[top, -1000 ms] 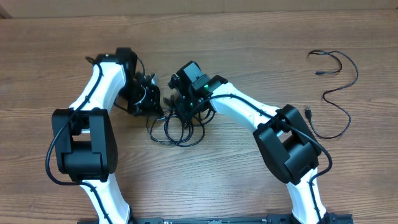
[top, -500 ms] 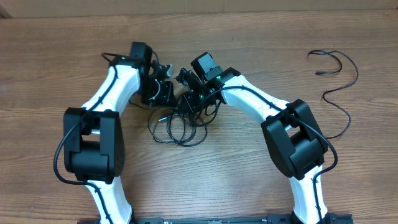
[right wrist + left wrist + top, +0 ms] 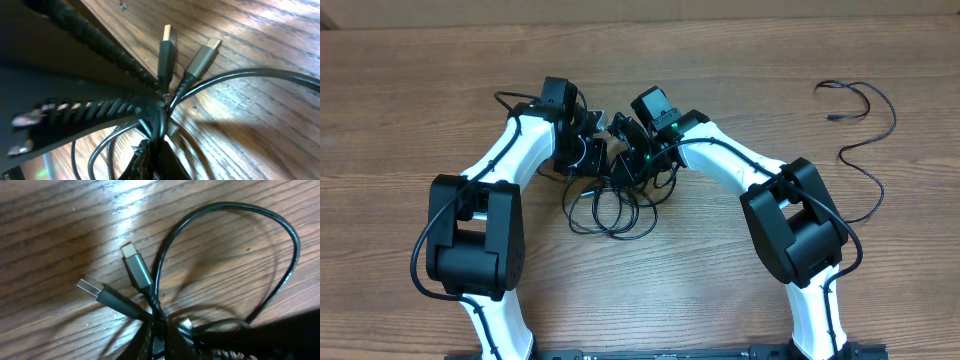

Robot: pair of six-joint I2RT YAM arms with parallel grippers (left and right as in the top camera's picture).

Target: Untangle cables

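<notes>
Black cables [image 3: 605, 205] in one tangle, two silver-tipped plugs [image 3: 136, 266], one wooden table [image 3: 650, 300].

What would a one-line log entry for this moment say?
left jaws: shut on tangled cables | right jaws: shut on tangled cables | two plugs: poking out | separate cable: lying apart, right side | task: not yet untangled

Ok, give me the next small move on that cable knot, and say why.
Probably ease the left tool and right tool slightly apart. Both seem pinched on the same knot of the tangled cables, with two plug ends poking free and loops lying slack on the table. A gentle pull should show which strand slips.
</notes>
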